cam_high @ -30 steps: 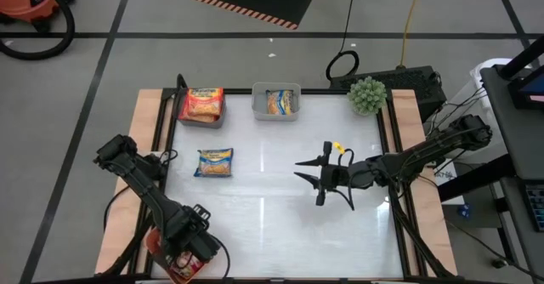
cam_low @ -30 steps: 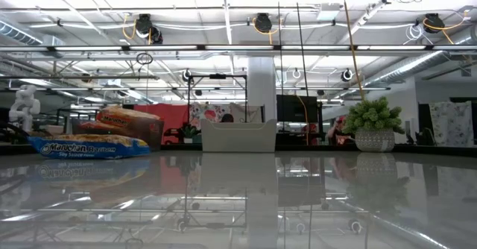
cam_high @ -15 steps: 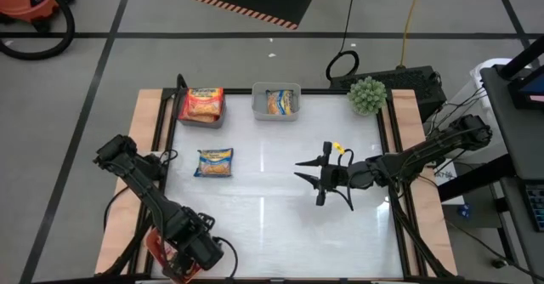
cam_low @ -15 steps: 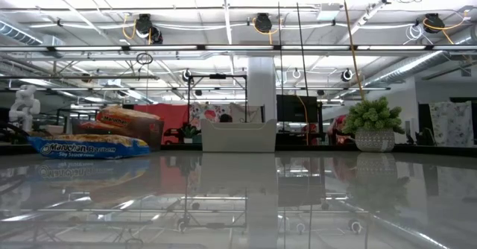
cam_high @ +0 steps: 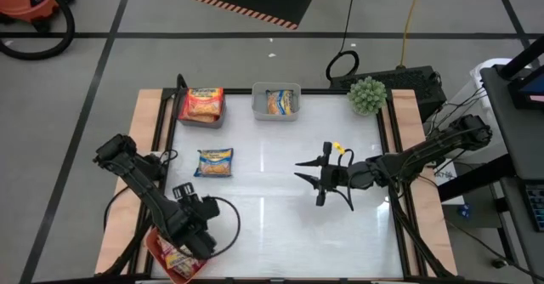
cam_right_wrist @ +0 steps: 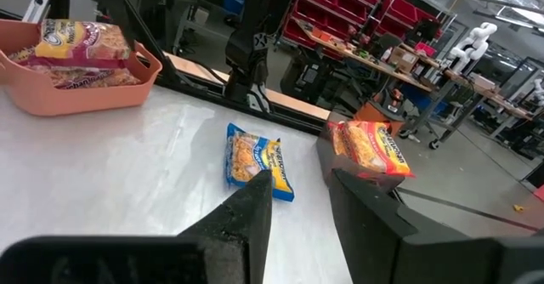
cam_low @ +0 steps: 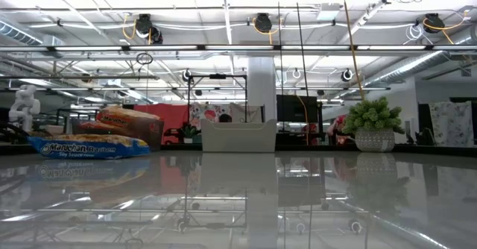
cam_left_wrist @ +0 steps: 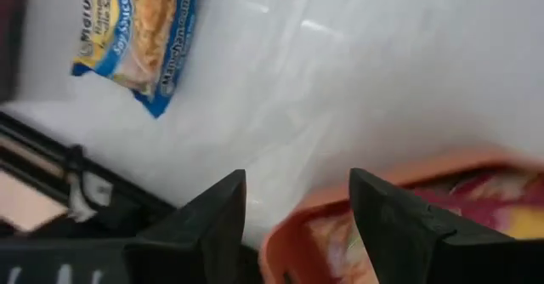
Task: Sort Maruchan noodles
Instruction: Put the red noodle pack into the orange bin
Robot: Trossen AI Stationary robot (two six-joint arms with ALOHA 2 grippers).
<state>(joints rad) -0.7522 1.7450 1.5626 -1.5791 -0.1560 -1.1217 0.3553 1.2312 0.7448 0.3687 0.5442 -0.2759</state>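
Note:
One blue-and-yellow Maruchan packet [cam_high: 213, 162] lies flat on the table's left half; it shows too in the low view [cam_low: 89, 146] and both wrist views [cam_left_wrist: 136, 37] [cam_right_wrist: 255, 161]. Orange-red packets [cam_high: 201, 104] fill the grey bin at the far left. Another blue packet [cam_high: 278, 102] lies in the clear bin. Silvery-pink packets [cam_right_wrist: 81, 42] sit in the salmon-red bin [cam_high: 157, 248] at the near left corner. My left gripper [cam_high: 191, 229] [cam_left_wrist: 297, 207] hovers open over that bin's far rim [cam_left_wrist: 408, 178]. My right gripper [cam_high: 321, 180] [cam_right_wrist: 302, 195] hangs open above the table's middle right.
A small potted plant [cam_high: 367, 94] stands at the table's far right corner. The clear bin [cam_low: 238, 136] and the grey bin stand along the far edge. The white tabletop between the loose blue packet and my right gripper is bare.
My left gripper has drawn back from over the salmon-red bin toward the table's far edge, and the bin's packets now show beneath it. My right arm has kept still, and no packet on the table has moved.

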